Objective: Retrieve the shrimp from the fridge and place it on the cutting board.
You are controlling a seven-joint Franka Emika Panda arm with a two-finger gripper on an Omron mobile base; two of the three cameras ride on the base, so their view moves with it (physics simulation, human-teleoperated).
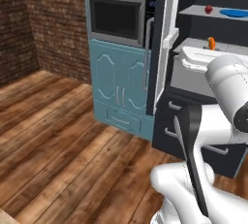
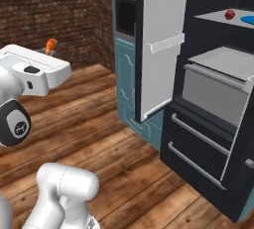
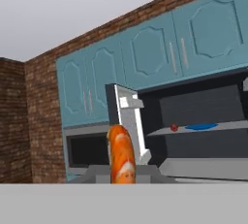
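Gripping the shrimp (image 3: 121, 154) upright, its long axis toward twelve o'clock in the hand view, the closed pincer (image 2: 51, 49) sits outside the open fridge (image 2: 218, 74), whose shelves lie at three o'clock.

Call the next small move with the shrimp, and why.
Probably carry it off toward the cutting board. The gripper is shut on the shrimp, already outside the open fridge, away from its shelf with the red fruit and blue plate.
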